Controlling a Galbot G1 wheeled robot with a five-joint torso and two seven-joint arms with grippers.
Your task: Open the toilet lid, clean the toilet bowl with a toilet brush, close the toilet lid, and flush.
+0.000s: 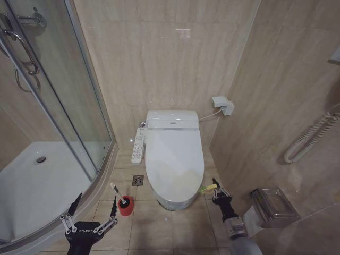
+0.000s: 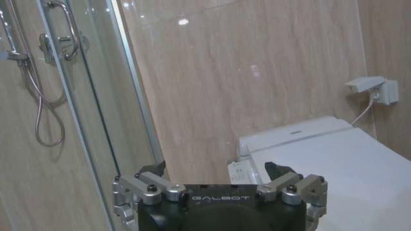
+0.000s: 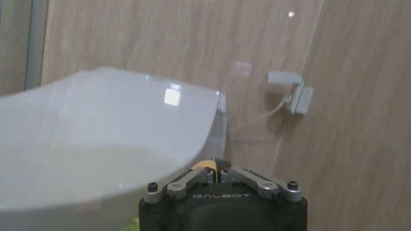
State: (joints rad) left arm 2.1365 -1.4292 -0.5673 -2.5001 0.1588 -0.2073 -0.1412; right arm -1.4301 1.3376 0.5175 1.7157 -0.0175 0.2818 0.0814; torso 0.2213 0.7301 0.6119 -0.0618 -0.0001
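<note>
White toilet lid (image 1: 174, 154) down, closed; right hand (image 1: 215, 187) pinches its yellow-green tag (image 1: 206, 188) at front-right rim; left hand (image 1: 90, 210) spread, beside toilet brush (image 1: 121, 195) in red holder (image 1: 126, 206); bowl hidden

The left tool (image 1: 90, 212) has a black body with "GALBOT" printed in white across its front, silver-grey metal linkages fastened with dark screws, and thin black tapered fingers (image 1: 74, 204). The right tool (image 1: 217, 189) is built the same way: black housing, the same white lettering, silver links with black screw heads. Behind it, a black ribbed wrist section meets a silver ring, then a smooth grey forearm.
</note>
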